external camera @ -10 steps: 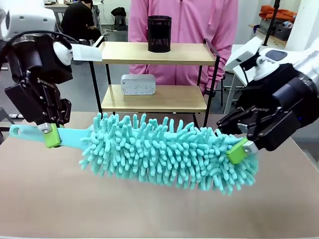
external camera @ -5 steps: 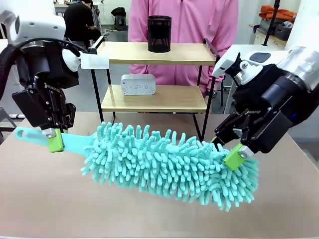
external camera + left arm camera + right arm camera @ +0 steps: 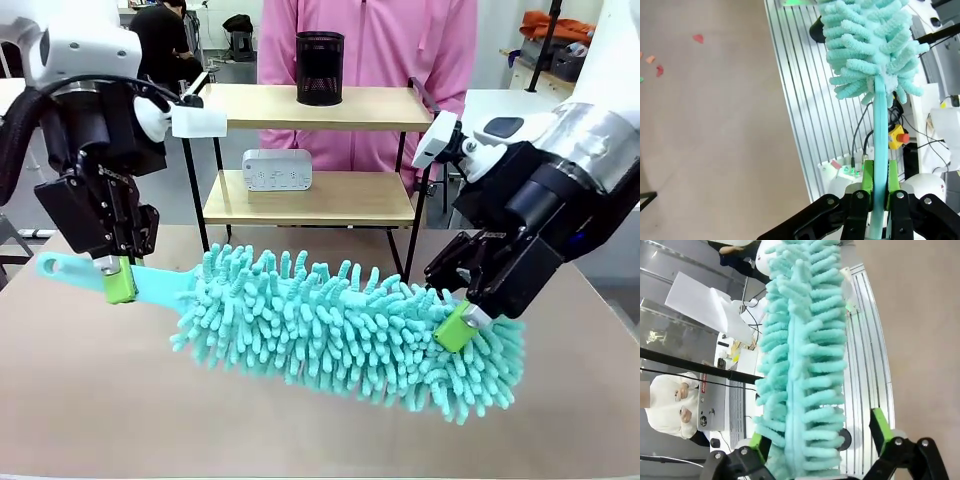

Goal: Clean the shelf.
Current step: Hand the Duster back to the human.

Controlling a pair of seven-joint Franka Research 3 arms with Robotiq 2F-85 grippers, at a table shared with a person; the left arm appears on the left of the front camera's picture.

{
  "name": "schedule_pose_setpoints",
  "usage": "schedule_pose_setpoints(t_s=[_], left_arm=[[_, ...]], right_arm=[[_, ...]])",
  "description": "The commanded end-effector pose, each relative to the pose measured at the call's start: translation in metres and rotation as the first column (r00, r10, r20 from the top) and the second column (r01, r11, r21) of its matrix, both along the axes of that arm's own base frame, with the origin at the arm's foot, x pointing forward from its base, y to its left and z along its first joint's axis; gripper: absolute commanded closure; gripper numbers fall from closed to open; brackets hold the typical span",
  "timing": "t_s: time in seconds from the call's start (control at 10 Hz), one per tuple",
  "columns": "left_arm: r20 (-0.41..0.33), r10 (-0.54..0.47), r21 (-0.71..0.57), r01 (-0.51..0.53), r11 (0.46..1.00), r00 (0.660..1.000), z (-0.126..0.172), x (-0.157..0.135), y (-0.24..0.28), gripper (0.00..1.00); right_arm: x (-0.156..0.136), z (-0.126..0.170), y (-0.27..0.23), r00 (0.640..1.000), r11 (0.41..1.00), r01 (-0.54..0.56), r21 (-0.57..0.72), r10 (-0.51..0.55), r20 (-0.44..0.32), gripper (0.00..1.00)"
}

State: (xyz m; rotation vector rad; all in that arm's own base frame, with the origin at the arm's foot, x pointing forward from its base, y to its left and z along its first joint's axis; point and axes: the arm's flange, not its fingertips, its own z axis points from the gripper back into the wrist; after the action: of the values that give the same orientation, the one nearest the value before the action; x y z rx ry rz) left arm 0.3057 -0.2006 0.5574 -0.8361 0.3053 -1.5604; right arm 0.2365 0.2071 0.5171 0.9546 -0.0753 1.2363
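The shelf [image 3: 330, 106] stands at the table's far edge, two wooden boards in a black frame. A teal fluffy duster [image 3: 340, 325] hangs tilted above the table in front of it. My left gripper [image 3: 118, 280] is shut on the duster's flat teal handle [image 3: 880, 130], green pads pressed on both sides. My right gripper [image 3: 458, 318] is open, its fingers straddling the fluffy far end [image 3: 800, 340] with a gap on one side.
A black mesh cup [image 3: 320, 67] sits on the shelf's top board and a white device [image 3: 277, 170] on the lower one. A person in pink [image 3: 370, 40] stands right behind the shelf. The brown table [image 3: 100, 400] lies under the duster.
My left gripper has carried the handle a little to the right. My right gripper has shifted left and down along the fluffy end, which now droops lower.
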Motion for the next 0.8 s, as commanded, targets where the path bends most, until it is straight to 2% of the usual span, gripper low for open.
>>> schedule_pose_setpoints(t_s=[0.0, 0.1, 0.2, 0.3, 0.5, 0.6, 0.7], left_arm=[[0.006, 0.022, 0.018, -0.022, 1.000, 1.000, 0.0021, 0.0032, -0.0050, 0.88], [0.012, 0.042, 0.026, -0.042, 0.999, 0.999, 0.0005, 0.0041, -0.0061, 0.88], [0.009, 0.047, 0.023, -0.047, 0.999, 0.999, -0.0002, 0.0040, -0.0070, 0.88], [0.012, 0.048, 0.022, -0.049, 0.999, 0.999, -0.0005, 0.0032, -0.0071, 0.88], [0.011, 0.045, 0.022, -0.045, 0.999, 0.999, -0.0005, 0.0019, -0.0070, 0.88], [0.010, 0.043, 0.026, -0.043, 0.999, 0.999, -0.0005, 0.0015, -0.0073, 0.88], [0.012, 0.037, 0.031, -0.037, 0.999, 0.999, -0.0011, 0.0008, -0.0073, 0.88]], right_arm=[[-0.0016, -0.0034, 0.0040, 1.000, 0.999, -0.009, -0.035, 0.010, 0.009, 0.00], [-0.0037, -0.0052, 0.0032, 0.999, 0.997, -0.048, -0.055, 0.049, 0.024, 0.50], [-0.0041, -0.0051, 0.0028, 0.998, 0.997, -0.056, -0.048, 0.057, 0.021, 0.60], [-0.0047, -0.0055, 0.0031, 0.998, 0.997, -0.059, -0.049, 0.060, 0.019, 1.00], [-0.0046, -0.0068, 0.0022, 0.998, 0.997, -0.058, -0.042, 0.059, 0.013, 1.00], [-0.0047, -0.0076, 0.0015, 0.998, 0.998, -0.058, -0.037, 0.058, 0.010, 0.87], [-0.0046, -0.0084, 0.0013, 0.998, 0.998, -0.060, -0.034, 0.060, 0.002, 0.97]])
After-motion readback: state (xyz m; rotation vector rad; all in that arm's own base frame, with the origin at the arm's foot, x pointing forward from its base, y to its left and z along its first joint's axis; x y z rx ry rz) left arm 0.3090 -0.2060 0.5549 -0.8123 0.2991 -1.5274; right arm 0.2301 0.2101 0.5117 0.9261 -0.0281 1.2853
